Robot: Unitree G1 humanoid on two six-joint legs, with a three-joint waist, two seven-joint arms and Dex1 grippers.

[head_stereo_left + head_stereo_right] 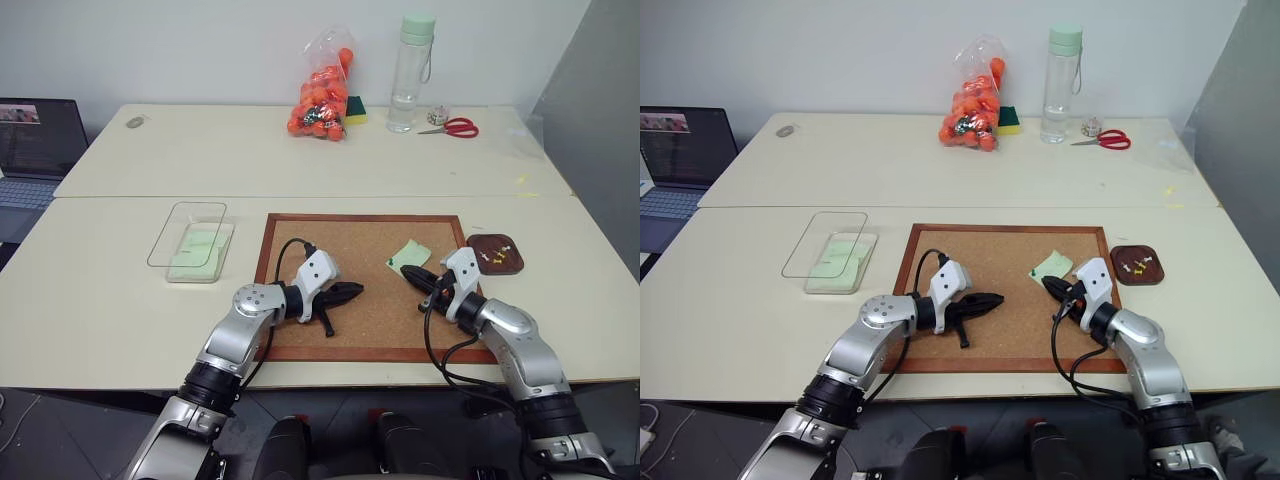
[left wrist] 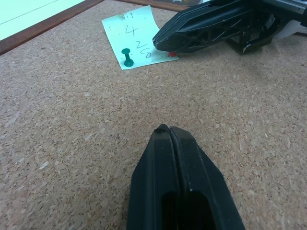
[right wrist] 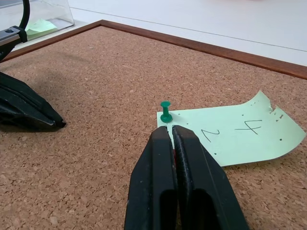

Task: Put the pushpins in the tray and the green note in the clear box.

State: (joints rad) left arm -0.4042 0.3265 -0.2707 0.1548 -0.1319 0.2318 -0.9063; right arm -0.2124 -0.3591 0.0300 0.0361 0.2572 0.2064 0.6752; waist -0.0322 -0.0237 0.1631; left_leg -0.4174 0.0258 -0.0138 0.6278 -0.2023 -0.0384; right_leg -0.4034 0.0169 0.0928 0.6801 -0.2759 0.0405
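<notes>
Under the shut right jaws, green note [image 3: 235,136] partly hidden.

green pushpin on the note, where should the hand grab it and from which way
Probably by the narrow waist of the green pushpin, under its flared cap. It stands upright, stuck through the corner of the green note into the corkboard, so come in low from the side with one finger on each side, then pull straight up. The right hand is shut and sits just beside it, so it must open first.

Corkboard [image 1: 340,255]; bottle [image 1: 412,72]; scissors [image 1: 455,127]; laptop [image 1: 35,150]; sponge [image 1: 355,110].
</notes>
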